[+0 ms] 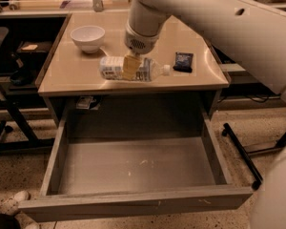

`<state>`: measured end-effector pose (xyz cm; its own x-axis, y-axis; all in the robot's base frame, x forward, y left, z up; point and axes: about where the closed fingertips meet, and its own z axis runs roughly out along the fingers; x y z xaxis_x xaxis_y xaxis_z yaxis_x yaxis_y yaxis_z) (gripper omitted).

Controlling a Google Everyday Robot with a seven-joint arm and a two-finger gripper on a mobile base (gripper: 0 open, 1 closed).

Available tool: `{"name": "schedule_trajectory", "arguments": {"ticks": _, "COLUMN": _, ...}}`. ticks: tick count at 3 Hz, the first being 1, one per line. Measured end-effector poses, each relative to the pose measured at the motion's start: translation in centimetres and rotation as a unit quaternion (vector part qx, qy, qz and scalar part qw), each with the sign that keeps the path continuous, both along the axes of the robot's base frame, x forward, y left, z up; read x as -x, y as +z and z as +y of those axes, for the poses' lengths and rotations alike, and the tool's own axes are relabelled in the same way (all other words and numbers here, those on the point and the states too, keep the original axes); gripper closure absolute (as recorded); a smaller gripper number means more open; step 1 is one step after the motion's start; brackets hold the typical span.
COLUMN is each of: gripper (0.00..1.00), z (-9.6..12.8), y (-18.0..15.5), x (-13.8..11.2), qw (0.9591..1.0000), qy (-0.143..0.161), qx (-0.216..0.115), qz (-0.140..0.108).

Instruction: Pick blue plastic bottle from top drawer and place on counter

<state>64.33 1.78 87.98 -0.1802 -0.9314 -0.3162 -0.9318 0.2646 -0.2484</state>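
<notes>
The blue plastic bottle [133, 68] lies sideways in my grasp, cap to the right, just over the front part of the beige counter [71, 73]. My gripper [130, 67] hangs from the big white arm and is shut on the bottle's middle; one tan finger [130, 66] crosses its label. The top drawer [133, 163] is pulled wide open below the counter and its scuffed grey floor holds nothing.
A white bowl [87, 37] stands at the counter's back left. A small dark blue packet [183, 61] lies at the right of the bottle. A black table frame [9, 109] is at the left and a dark leg [240, 149] on the floor at the right.
</notes>
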Motion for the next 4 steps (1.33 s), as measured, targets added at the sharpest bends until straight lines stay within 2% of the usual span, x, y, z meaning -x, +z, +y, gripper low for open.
{"name": "schedule_trajectory", "arguments": {"ticks": 1, "gripper": 1.00, "z": 1.2, "y": 0.0, "x": -3.0, "qw": 0.9999, "qy": 0.016, "qx": 0.006, "qz": 0.003}}
{"name": "schedule_trajectory", "arguments": {"ticks": 2, "gripper": 1.00, "z": 2.2, "y": -0.6, "x": -6.1, "qw": 0.9995, "qy": 0.031, "qx": -0.001, "qz": 0.011}}
{"name": "schedule_trajectory", "arguments": {"ticks": 3, "gripper": 1.00, "z": 3.0, "y": -1.7, "x": -8.4, "qw": 0.9988, "qy": 0.044, "qx": -0.012, "qz": 0.019}}
{"name": "schedule_trajectory", "arguments": {"ticks": 4, "gripper": 1.00, "z": 3.6, "y": -3.5, "x": -9.7, "qw": 0.9978, "qy": 0.051, "qx": -0.026, "qz": 0.034}}
